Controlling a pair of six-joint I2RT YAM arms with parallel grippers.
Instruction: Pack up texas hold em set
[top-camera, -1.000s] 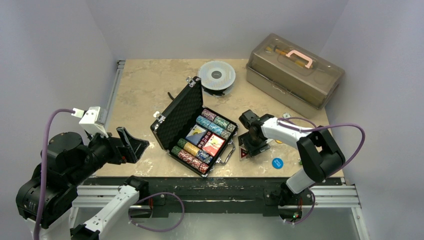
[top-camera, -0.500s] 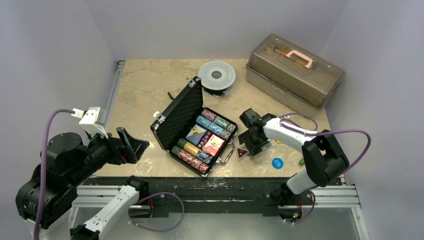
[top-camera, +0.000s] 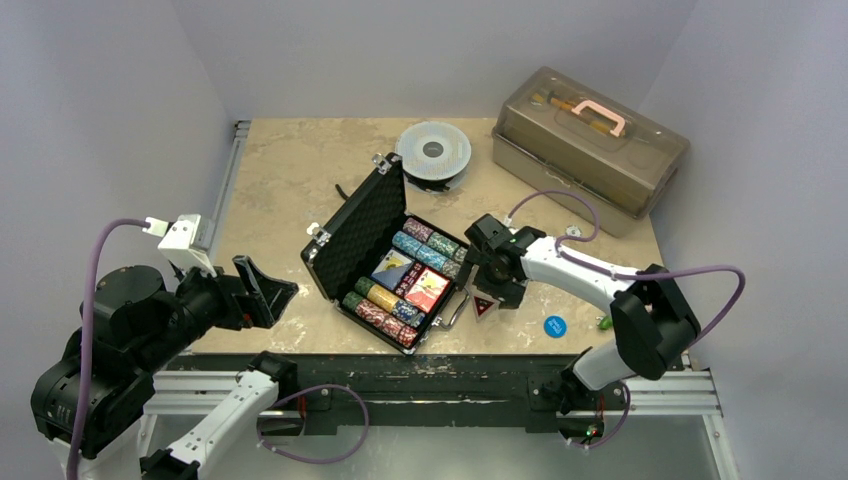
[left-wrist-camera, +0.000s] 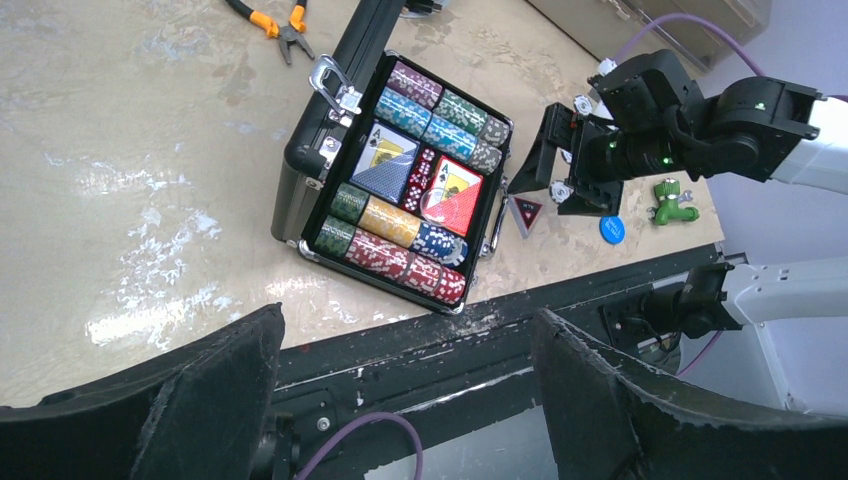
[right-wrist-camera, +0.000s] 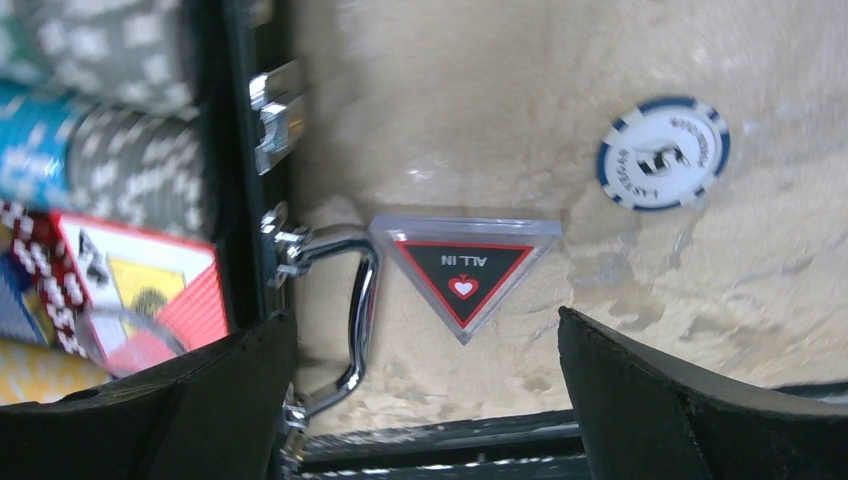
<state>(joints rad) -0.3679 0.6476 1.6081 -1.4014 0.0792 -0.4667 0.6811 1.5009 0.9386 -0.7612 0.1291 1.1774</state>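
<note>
The small black case (top-camera: 345, 250) stands open mid-table, its tray filled with rows of coloured chips (top-camera: 425, 245) and card decks (top-camera: 427, 290). On the table beside the case's silver handle (right-wrist-camera: 360, 300) lies a clear triangular "ALL IN" marker (right-wrist-camera: 465, 268). Just above this marker (top-camera: 484, 306) my right gripper (top-camera: 484, 288) hovers open, its fingers (right-wrist-camera: 640, 400) either side of it and not touching. A blue disc (top-camera: 555, 325) lies to the right; the right wrist view shows a white chip flat on the table. My left gripper (top-camera: 265, 290) hangs open and empty over the table's near-left edge.
At the back right sits a translucent brown toolbox (top-camera: 590, 145) with a pink handle. A round grey spool (top-camera: 433, 150) stands behind the case lid. Orange-handled pliers (left-wrist-camera: 275, 17) lie at the far left, a small green part (left-wrist-camera: 675, 200) near the right edge.
My right gripper has opened wide and risen a little. The triangular marker now lies free on the table beneath it. The left arm has not moved.
</note>
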